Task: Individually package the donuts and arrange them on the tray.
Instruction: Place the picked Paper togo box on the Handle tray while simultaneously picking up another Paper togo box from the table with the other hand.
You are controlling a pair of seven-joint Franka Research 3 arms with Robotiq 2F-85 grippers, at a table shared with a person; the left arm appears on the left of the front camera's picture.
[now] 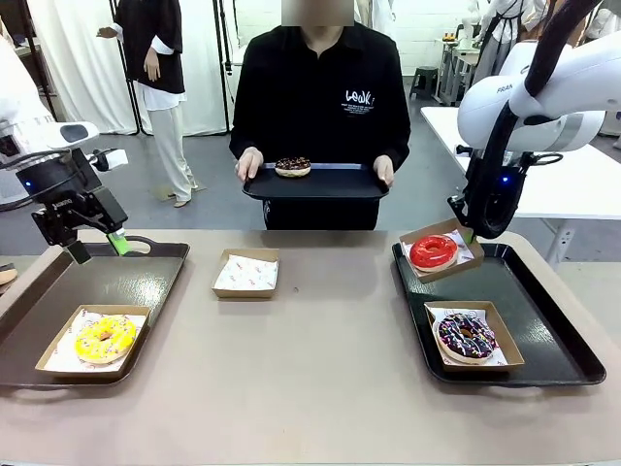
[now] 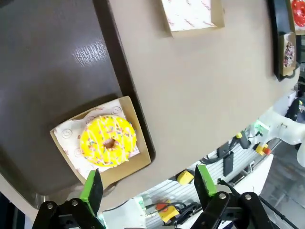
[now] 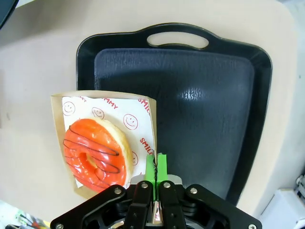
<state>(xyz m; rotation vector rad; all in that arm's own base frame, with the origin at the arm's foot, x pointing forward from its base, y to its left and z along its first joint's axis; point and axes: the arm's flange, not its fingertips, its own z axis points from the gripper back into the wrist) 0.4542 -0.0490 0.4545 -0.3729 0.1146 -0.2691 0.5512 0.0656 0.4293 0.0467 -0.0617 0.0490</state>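
At the near right corner of the dull brown left tray (image 1: 146, 282), the yellow donut (image 1: 105, 338) lies flat, hole up, in a shallow square card box (image 1: 78, 372) lined with printed paper. On the near half of the glossy black right tray (image 1: 543, 320), a chocolate donut (image 1: 466, 336) flecked with coloured sprinkles sits the same way in its own box (image 1: 482, 367).

Farther back, near the middle of the matte tan counter (image 1: 310, 388), an empty lined box (image 1: 246, 273) lies with its long axis left to right. The red donut (image 1: 433, 251), smooth and striped with thin dark lines, sits in a skewed box (image 3: 102, 94) set across the right tray's far left corner, at a slant to its edges. Whether the box is lifted is unclear.

The right end effector (image 3: 156, 167) has its green pads pressed together on that box's rim. The left end effector (image 1: 97, 248) is spread wide above the left tray's far left corner.

Beyond the far edge, a person holds a black tray (image 1: 315, 184) bearing a dark-iced donut (image 1: 293, 166), too small to see in detail.
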